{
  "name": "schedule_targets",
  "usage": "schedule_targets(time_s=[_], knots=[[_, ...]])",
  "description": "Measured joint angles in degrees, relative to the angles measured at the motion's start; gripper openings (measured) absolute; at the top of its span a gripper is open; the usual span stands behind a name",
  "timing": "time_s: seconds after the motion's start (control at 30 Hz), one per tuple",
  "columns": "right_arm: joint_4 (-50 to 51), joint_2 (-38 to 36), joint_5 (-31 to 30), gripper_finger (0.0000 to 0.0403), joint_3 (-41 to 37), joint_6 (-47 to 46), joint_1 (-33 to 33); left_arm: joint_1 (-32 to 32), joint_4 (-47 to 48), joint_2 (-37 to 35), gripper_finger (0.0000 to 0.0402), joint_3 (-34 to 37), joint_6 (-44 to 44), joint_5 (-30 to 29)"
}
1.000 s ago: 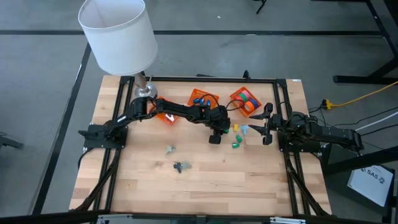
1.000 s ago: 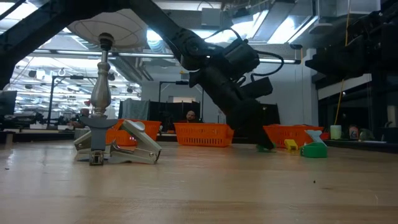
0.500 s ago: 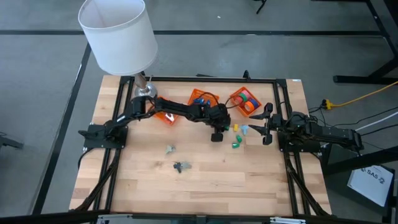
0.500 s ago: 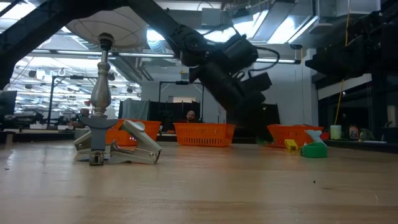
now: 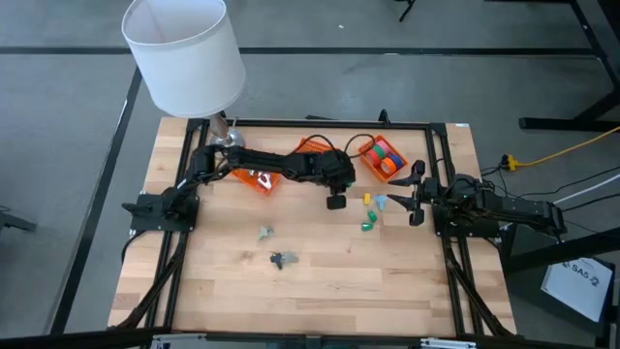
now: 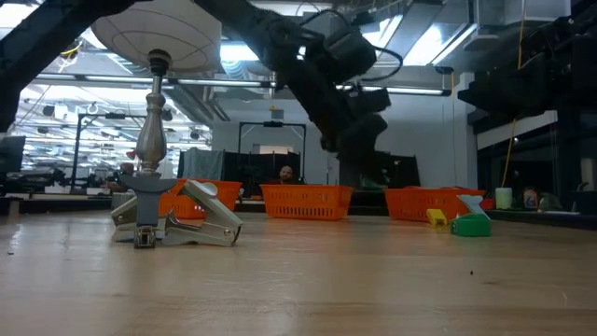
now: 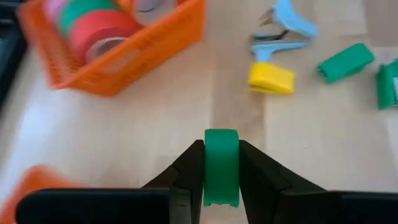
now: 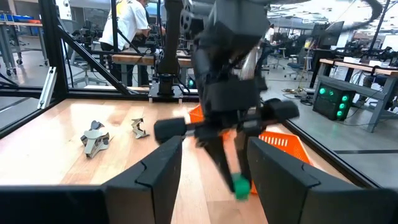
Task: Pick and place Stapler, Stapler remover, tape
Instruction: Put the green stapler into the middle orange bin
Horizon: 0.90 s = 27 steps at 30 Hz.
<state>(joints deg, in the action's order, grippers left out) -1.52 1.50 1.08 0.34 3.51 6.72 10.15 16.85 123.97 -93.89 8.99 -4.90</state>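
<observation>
My left gripper (image 5: 336, 201) hangs above the table's middle, just near of the orange baskets, shut on a small green stapler. The right wrist view shows that stapler at the left arm's fingertips. An orange basket (image 5: 381, 157) at the far right holds red, green and pink rolls (image 7: 99, 31). A yellow piece (image 7: 271, 78), a blue stapler remover (image 7: 287, 25) and green pieces (image 7: 346, 62) lie on the wood beside it. Two metal tools (image 5: 263, 233) (image 5: 283, 259) lie nearer the near edge. My right gripper (image 5: 417, 194) waits open at the right. My left gripper pinches the green stapler between its two fingers, one finger (image 7: 186, 171) on each side. The fingers come from above, slanting down. The stapler is lifted clear of the table.
A table lamp with a white shade (image 5: 184, 53) stands at the far left corner on its metal base (image 5: 225, 139). Two more orange baskets (image 5: 254, 179) (image 5: 315, 147) sit under the left arm. A black frame (image 5: 291, 126) rims the table. A person stands in the room behind (image 8: 127, 25).
My left gripper has risen off the table and drawn back toward the far edge and the baskets, still shut, carrying the green stapler lifted clear. The right arm has kept still.
</observation>
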Motion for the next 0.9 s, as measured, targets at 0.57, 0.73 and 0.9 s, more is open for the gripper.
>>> schedule_targets(time_s=[0.57,0.73,0.9], knots=[[0.00,0.00,0.01,0.0188,0.00,0.00,0.00,2.20,14.89,-4.67,0.0080,-0.02,-14.20,-27.87],[0.00,0.00,0.02,0.0188,0.02,0.00,0.00,3.26,19.91,-4.67,0.0096,-0.01,-19.48,-26.87],[0.00,0.00,0.01,0.0188,0.01,0.00,0.02,3.50,19.98,-4.64,0.0106,-0.02,-20.48,-27.11]])
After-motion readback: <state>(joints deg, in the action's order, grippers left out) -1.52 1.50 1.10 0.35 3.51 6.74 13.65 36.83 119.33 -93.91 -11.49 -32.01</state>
